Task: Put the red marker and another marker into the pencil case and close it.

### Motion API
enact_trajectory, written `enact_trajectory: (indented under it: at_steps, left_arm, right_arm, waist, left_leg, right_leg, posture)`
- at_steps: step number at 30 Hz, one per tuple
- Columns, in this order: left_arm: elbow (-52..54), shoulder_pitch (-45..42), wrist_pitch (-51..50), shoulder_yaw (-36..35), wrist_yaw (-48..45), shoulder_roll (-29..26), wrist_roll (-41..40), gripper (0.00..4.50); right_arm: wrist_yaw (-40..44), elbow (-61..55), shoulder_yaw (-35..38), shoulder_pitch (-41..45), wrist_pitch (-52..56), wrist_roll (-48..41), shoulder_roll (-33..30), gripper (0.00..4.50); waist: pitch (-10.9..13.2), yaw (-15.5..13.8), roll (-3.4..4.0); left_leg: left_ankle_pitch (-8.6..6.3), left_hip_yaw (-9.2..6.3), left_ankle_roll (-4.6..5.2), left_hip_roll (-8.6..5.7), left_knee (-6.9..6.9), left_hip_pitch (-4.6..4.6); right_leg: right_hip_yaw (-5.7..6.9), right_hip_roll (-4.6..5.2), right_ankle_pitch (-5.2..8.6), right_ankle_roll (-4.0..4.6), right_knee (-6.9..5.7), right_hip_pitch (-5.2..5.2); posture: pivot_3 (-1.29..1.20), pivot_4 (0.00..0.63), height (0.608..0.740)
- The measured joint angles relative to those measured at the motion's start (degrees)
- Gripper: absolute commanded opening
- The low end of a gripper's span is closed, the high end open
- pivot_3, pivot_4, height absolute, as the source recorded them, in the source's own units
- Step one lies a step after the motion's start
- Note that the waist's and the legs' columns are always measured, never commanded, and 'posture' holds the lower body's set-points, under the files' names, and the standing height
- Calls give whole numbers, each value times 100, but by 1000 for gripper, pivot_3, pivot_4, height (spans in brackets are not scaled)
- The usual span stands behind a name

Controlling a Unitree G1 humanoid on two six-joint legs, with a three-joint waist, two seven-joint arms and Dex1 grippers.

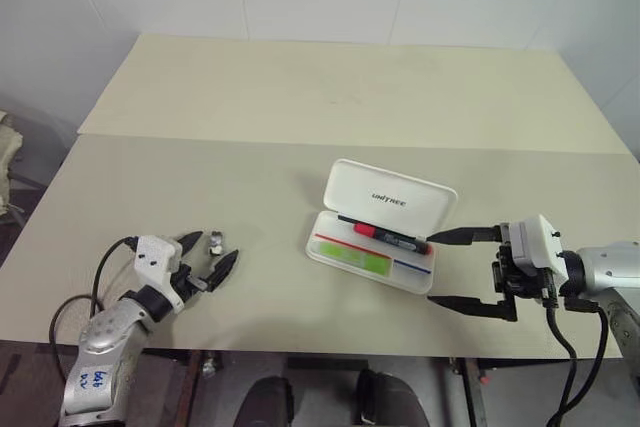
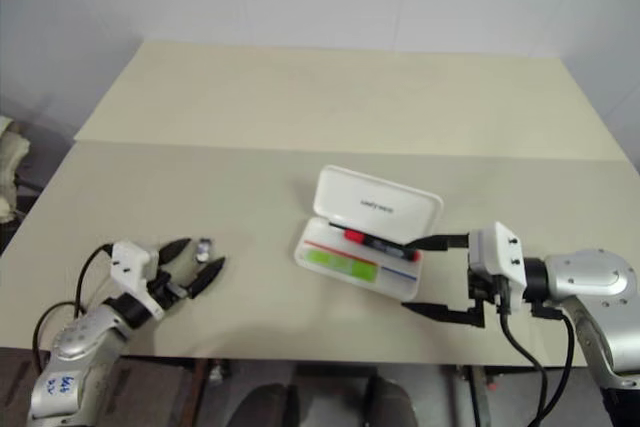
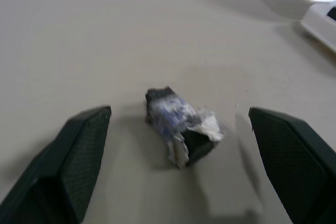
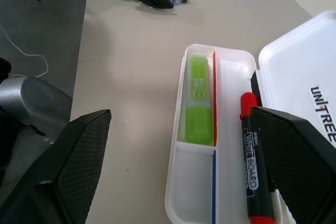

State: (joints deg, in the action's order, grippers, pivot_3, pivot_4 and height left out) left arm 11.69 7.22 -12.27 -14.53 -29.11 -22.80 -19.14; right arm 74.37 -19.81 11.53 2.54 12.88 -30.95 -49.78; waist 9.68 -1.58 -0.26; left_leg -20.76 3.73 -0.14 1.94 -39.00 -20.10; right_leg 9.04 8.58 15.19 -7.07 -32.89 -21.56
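Note:
The white pencil case (image 1: 322,253) lies open at mid-table with its lid (image 1: 392,197) raised at the back. The red marker (image 1: 388,237), black-barrelled, rests slantwise in the far compartment. Another marker, a lime-green highlighter (image 1: 352,259), lies in the near compartment; both also appear in the right wrist view as red marker (image 4: 253,167) and highlighter (image 4: 198,100). My right gripper (image 1: 432,269) is open just right of the case, its upper finger close to the marker's end. My left gripper (image 1: 213,249) is open at the front left, far from the case.
A small crumpled silver-and-blue scrap (image 3: 181,124) lies on the table between the left gripper's fingers (image 3: 79,156). The beige table (image 1: 300,117) stretches bare behind the case to a white wall. The table's front edge runs just under both grippers.

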Motion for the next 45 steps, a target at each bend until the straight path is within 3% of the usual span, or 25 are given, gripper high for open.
enact_trajectory:
  at_steps: [8,21,27,36,45]
  left_arm:
    - [561,28,-587,228,871,371,301,4500]
    - [797,-88,-1211,225,1254,364,445,415]
    - [734,-326,-1280,223,631,159,66,411]
    - [-562,-1916,-232,83,-1595,-1038,-444,411]
    - [-1312,-3432,49,1036,-3693,-1133,-767,411]
  right_arm:
    - [-28,-7,1,69,80,-46,0,4480]
    - [-27,-4,2,207,97,-56,-27,4500]
    - [-42,-8,4,168,98,-55,-28,4500]
    - [-101,-31,79,3,97,-91,-28,4500]
    - [-306,-274,908,-652,148,-205,-126,4500]
  waist:
    - [-4,-21,5]
    - [-8,-48,12]
    - [-6,-98,8]
    - [-6,-98,9]
    - [-3,-149,5]
  left_leg:
    - [0,-3,1,-2,-2,0]
    - [-2,-1,4,-6,-2,-1]
    - [-1,-1,2,-1,-5,-6]
    - [1,5,-2,-1,-3,-7]
    - [1,10,-1,-6,-4,-11]
  right_leg:
    - [0,3,0,0,3,5]
    - [1,4,0,1,4,5]
    - [5,-2,2,4,7,2]
    - [11,-5,5,10,4,-4]
    - [14,-5,4,6,5,-2]
  posture:
    - [0,150,740]
    - [0,150,740]
    - [0,150,740]
    - [0,150,740]
    - [0,150,740]
